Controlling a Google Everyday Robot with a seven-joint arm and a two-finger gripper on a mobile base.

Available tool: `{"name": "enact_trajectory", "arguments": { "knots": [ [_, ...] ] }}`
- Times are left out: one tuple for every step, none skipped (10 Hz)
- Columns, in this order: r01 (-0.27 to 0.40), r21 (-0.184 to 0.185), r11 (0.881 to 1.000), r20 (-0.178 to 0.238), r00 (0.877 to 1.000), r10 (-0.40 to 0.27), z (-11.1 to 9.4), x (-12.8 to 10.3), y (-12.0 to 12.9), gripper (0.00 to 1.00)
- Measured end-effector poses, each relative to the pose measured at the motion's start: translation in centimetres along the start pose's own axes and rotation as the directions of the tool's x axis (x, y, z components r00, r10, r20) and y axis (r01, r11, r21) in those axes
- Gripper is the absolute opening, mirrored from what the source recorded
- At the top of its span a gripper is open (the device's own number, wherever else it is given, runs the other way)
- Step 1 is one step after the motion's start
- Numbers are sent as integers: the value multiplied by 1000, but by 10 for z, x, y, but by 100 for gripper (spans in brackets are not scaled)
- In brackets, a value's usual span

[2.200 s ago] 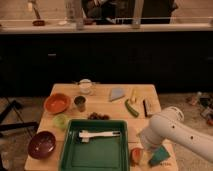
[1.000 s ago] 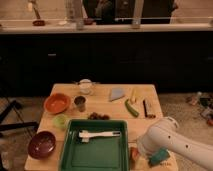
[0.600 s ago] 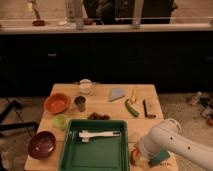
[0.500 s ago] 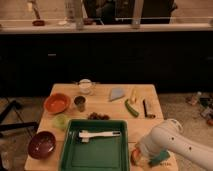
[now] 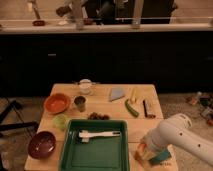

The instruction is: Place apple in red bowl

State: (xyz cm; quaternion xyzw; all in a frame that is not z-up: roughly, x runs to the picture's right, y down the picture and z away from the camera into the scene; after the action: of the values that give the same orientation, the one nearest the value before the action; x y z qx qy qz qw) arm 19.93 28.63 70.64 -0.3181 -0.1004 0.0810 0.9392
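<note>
Camera view: 1 white, smooth-shelled robot arm [image 5: 177, 137] is reaching in from the bottom right, w/ its gripper [image 5: 145, 151] lowered at the front right corner of a pale wooden table [image 5: 102, 96]. The gripper is shut by the apple [image 5: 140, 148], a small round orange-red fruit showing only as a patch at the arm's tip. Much of the gripper is hiding behind the arm. A teal sponge [image 5: 161, 157] is lying just beside the apple, to its right.

A rectangular green tray [image 5: 95, 155] w/ raised walls is sitting front centre, just left of the apple, & is holding 1 long white utensil [image 5: 98, 134].

The red bowl [image 5: 56, 103], bright orange-red, shallow & round, is sitting near the table's left edge, well apart from the apple & gripper. A metal cup [image 5: 79, 102] is standing just right of it. A pale green round thing [image 5: 60, 121] is lying in front of it, & a dark maroon bowl [image 5: 41, 144] is sitting at the front left corner.

Toward the back are a white cup [image 5: 85, 86], a grey-blue wedge [image 5: 117, 93], a yellow piece [image 5: 133, 95], a long green vegetable [image 5: 131, 108] & a dark bar [image 5: 146, 108].

Behind the table, dark cabinet fronts [image 5: 105, 55] are running across the room under a pale ledge. Grey floor is showing at both sides.
</note>
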Motion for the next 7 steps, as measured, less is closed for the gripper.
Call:
{"name": "enact_trajectory", "arguments": {
  "knots": [
    [5, 13, 1000, -5, 1000, -5, -11, -1, -5, 0],
    [14, 30, 999, -9, 1000, -14, -23, -4, -10, 0],
    [32, 52, 998, -15, 999, -31, -42, -10, -16, 0],
    [49, 68, 997, -19, 999, -47, -57, -17, -20, 0],
    [62, 81, 995, -20, 998, -60, -69, -24, -22, 0],
    [89, 99, 991, -25, 996, -87, -85, -37, -25, 0],
    [117, 109, 987, -30, 993, -115, -94, -52, -27, 0]
  ]
}}
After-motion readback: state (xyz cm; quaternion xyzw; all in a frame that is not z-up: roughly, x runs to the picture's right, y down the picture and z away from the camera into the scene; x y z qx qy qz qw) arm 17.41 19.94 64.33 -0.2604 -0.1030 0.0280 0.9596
